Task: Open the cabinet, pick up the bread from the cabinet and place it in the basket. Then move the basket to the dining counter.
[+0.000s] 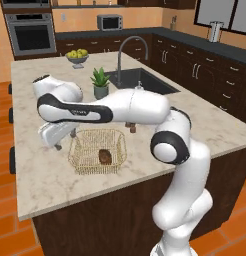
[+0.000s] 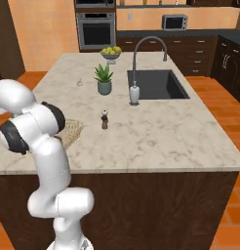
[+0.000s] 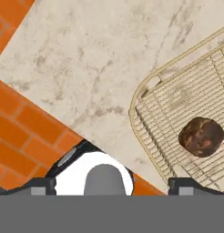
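The golden wire basket [image 1: 76, 161] rests on the pale marble dining counter [image 1: 42, 187], close to its near edge. The bread [image 1: 104, 156], a small dark-brown lump, lies inside the basket. My gripper [image 1: 65, 141] hangs just left of the basket, above the counter, pointing down. In the hand view the gripper [image 3: 112, 185] is open with its tips far apart and nothing between them. There the basket [image 3: 134, 108] and the bread [image 3: 201, 136] sit to the right, on the dining counter [image 3: 95, 54]. In the right base view my arm hides most of the basket [image 2: 74, 130]. The cabinet is out of view.
A potted plant [image 1: 100, 83], a small brown shaker [image 2: 105, 119] and a fruit bowl [image 1: 77, 57] stand on the island. The sink [image 1: 140, 82] with its arched faucet [image 2: 149, 46] lies beyond. The counter's corner and the orange tile floor [image 3: 22, 132] are just beside the gripper.
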Robot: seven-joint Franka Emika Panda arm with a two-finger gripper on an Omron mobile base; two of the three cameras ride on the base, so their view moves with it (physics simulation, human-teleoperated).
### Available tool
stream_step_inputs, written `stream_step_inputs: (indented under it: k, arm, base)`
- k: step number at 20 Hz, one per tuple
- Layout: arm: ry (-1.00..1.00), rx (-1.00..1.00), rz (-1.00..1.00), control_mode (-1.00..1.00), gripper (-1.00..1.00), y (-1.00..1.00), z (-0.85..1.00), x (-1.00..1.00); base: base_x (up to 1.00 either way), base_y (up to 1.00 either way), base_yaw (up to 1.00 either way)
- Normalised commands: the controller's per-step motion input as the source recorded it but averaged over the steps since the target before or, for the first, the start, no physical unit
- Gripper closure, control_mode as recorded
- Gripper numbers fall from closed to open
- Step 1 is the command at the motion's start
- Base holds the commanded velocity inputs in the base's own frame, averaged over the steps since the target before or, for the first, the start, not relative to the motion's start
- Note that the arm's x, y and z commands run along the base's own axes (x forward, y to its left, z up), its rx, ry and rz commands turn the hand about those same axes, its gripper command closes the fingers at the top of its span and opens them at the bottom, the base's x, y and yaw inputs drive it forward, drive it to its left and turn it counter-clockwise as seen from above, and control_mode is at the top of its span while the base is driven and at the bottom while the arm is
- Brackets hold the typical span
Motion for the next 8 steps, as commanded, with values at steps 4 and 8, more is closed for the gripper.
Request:
stream_step_inputs:
  k: [4,8]
  arm:
    - [-0.34,0.00,-0.08,-1.00,-1.00,-0.12,0.33,-1.00]
    - [-0.26,0.01,-0.05,-1.00,-1.00,-0.33,0.25,-1.00]
  base:
    - [0.00,0.00,0.00]
    - [0.00,0.00,0.00]
